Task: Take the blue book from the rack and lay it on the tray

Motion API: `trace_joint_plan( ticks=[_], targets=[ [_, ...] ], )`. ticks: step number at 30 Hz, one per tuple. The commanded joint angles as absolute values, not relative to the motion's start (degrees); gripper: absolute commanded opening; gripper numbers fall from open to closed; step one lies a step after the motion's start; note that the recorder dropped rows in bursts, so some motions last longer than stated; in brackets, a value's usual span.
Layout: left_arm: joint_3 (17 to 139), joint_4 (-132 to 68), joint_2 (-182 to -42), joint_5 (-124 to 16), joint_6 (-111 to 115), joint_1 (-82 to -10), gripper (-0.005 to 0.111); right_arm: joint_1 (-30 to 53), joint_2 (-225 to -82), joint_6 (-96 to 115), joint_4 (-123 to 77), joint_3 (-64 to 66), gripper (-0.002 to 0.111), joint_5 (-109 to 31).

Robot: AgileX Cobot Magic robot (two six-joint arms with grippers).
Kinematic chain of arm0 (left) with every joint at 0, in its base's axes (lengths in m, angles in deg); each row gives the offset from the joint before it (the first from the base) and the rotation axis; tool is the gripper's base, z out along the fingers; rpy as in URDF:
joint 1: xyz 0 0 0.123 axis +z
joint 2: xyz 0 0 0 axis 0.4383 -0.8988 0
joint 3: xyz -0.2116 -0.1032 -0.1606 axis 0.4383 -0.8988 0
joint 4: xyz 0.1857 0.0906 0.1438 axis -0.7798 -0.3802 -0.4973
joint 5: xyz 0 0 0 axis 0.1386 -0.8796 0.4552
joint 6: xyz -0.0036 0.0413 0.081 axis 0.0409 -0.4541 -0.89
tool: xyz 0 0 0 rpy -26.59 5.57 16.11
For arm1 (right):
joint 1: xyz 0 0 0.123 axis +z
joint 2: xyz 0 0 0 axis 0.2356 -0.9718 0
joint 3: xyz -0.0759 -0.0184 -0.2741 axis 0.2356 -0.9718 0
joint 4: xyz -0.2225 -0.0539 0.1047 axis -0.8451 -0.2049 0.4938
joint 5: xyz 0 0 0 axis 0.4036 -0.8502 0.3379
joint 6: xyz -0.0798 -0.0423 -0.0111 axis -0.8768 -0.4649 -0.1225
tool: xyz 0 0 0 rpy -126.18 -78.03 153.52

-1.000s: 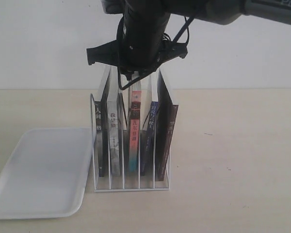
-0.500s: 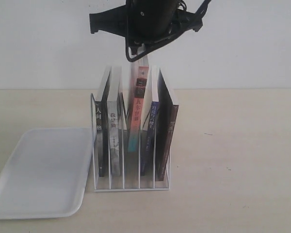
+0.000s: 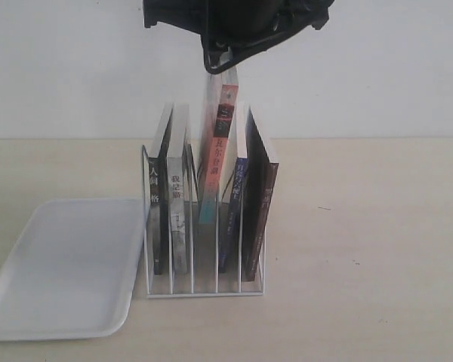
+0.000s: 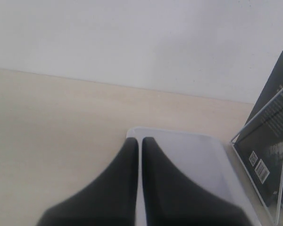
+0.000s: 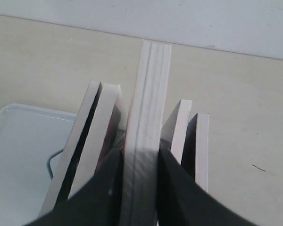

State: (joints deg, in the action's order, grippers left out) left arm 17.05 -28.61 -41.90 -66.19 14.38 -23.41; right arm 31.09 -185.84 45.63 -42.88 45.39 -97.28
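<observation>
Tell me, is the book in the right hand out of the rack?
Partly out: the right hand holds the orange-spined book above its neighbours, but its lower end sits inside the rack.

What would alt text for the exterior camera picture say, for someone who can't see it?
The robot's right claw, dark and at the top edge, grips a pink-spined book by its top, raised partway out of the middle slot of a white wire rack. Four other books stand slotted beside it. A white tray lies on the table left of the rack.
</observation>
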Motion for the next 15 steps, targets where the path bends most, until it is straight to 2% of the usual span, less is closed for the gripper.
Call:
trace_joint_plan(
  ticks=[1,15],
  targets=[
    [17.26,-28.02,-42.08,-65.78,14.81,-23.21,0.004,30.92,-184.59,45.21,-44.35,45.71,0.0,-96.69],
    [17.26,-28.02,-42.08,-65.78,14.81,-23.21,0.004,31.04,-190.72,45.35,-41.71,45.71,0.0,-97.7]
  ],
)
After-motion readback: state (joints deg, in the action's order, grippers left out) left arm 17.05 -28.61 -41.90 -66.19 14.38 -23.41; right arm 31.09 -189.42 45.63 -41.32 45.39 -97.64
